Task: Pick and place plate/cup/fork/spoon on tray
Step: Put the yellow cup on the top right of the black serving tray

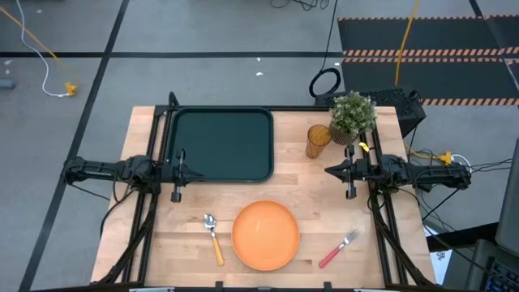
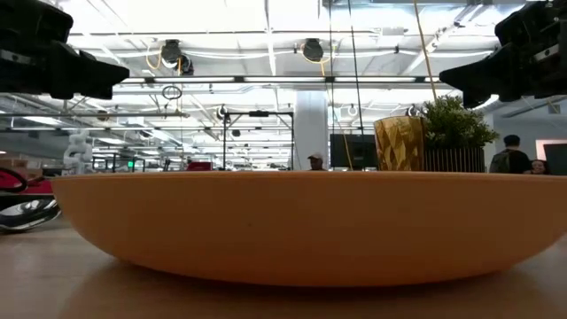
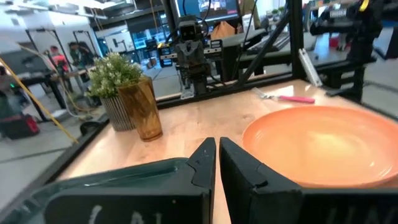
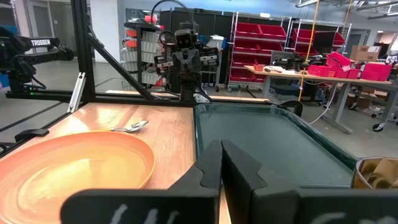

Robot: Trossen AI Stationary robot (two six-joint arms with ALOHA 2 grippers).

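- Left gripper (image 1: 177,170): poised at the left side of the table, over the near-left rim of the tray; its fingers (image 3: 205,163) are closed together and hold nothing.
- Right gripper (image 1: 331,170): poised at the right side of the table, pointing inward; its fingers (image 4: 208,168) are likewise pressed together and empty.
- Tray (image 1: 223,144): dark green, lying flat on the far-left part of the table, nothing resting in it.
- Cup (image 1: 317,141): amber, upright, right of the tray and just beside the potted plant (image 1: 353,115), which stands toward the table's far-right corner.
- Plate (image 1: 265,234): orange, flat on the near centre of the table, apart from the tray.
- Spoon (image 1: 212,237): just left of the plate, its bowl pointing toward the tray.
- Fork (image 1: 338,248): right of the plate, lying diagonally, tines toward the right arm.
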